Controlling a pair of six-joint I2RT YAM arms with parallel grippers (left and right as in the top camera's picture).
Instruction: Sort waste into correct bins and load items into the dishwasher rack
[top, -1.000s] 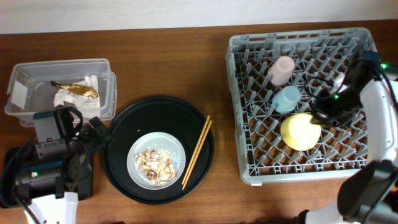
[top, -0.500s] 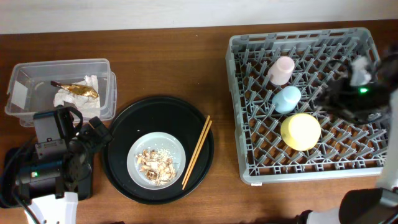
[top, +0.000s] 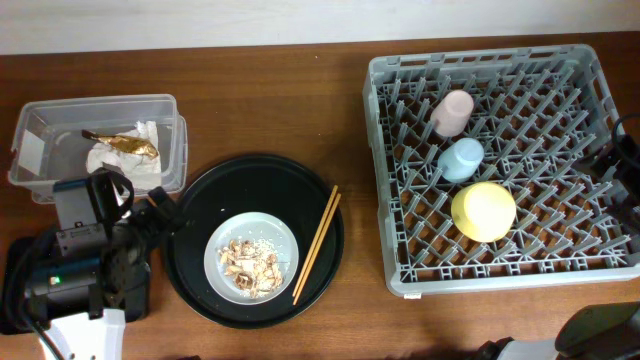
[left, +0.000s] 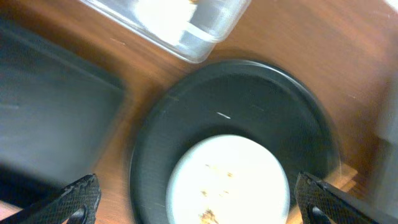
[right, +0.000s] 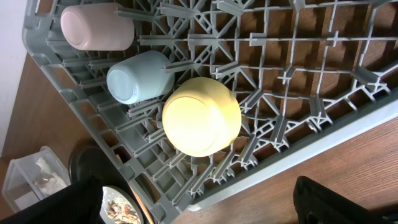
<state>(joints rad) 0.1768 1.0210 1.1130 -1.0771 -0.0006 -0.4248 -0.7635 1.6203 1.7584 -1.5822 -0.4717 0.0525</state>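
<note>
The grey dishwasher rack (top: 390, 180) holds the pink cup (top: 453, 112), the light-blue cup (top: 461, 159) and the upturned yellow bowl (top: 484, 211). My right gripper (right: 199, 205) stands open and empty above the rack's right edge, apart from the bowl (right: 201, 116). The pale plate (top: 251, 255) with brownish food scraps sits on the round black tray (top: 200, 200), with the chopsticks (top: 317, 243) beside it. My left gripper (left: 199, 205) hangs open left of the plate (left: 227, 177). Napkin and gold wrapper (top: 122, 148) lie in the clear box (top: 40, 120).
A flat black tray (left: 50, 118) lies left of the round one, mostly under my left arm (top: 85, 265). My right arm (top: 622, 160) shows only at the overhead view's right edge. Bare wood runs along the table's front and back.
My right gripper has let go of the yellow bowl, opened wide and drawn back to the right edge of the rack. The bowl stays in the rack. The left arm has hardly moved.
</note>
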